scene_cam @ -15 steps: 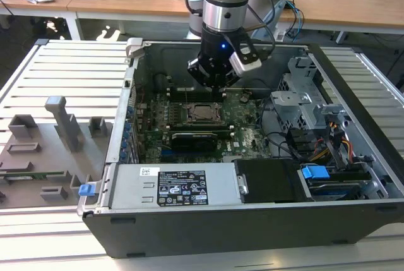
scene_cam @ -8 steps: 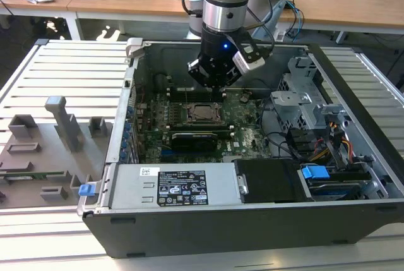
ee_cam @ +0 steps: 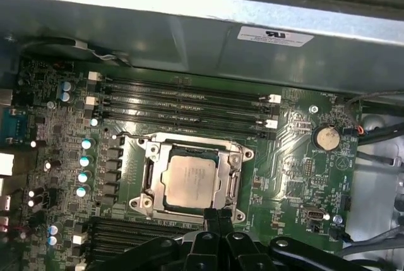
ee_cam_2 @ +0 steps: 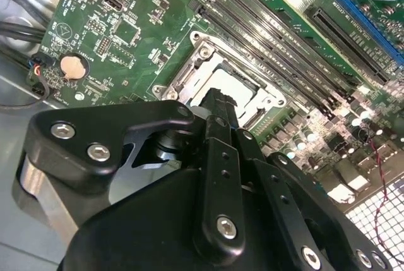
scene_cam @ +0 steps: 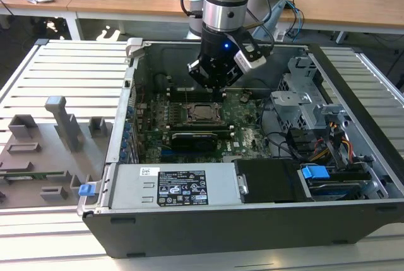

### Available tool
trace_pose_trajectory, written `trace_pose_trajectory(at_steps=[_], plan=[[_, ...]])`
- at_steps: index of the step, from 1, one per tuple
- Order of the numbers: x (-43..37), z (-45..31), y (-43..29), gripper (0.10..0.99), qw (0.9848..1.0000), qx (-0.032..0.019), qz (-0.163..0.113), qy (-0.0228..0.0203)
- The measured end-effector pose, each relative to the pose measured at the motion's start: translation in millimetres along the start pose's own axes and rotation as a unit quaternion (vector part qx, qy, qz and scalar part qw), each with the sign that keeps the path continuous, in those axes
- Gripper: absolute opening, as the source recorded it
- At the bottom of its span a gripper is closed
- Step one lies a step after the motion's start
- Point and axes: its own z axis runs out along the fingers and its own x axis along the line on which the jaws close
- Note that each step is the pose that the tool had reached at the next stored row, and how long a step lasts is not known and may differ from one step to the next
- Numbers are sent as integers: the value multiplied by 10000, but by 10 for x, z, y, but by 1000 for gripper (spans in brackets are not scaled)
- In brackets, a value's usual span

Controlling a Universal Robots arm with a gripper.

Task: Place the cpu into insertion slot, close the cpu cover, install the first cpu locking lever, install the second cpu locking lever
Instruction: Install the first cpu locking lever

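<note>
The claw (ee_cam: 218,216), fingers pressed together (gripping nothing), hovers at the insertion slot's (ee_cam: 149,176) edge, where the cpu (ee_cam: 192,179) sits.

We see the cpu (ee_cam: 192,179) lying in the insertion slot (ee_cam: 149,173) on the motherboard (ee_cam: 290,182), with the memory slots (ee_cam: 183,103) just beside it. The gripper (scene_cam: 216,91) hangs over the slot inside the computer case (scene_cam: 189,233), and a drive cage (scene_cam: 303,103) stands toward the exterior view's right.
</note>
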Motion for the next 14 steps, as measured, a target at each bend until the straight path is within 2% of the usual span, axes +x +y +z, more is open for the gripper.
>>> trace_pose_trajectory(at_steps=[14], plan=[[214,-3,25,106,10000,1,1,0]])
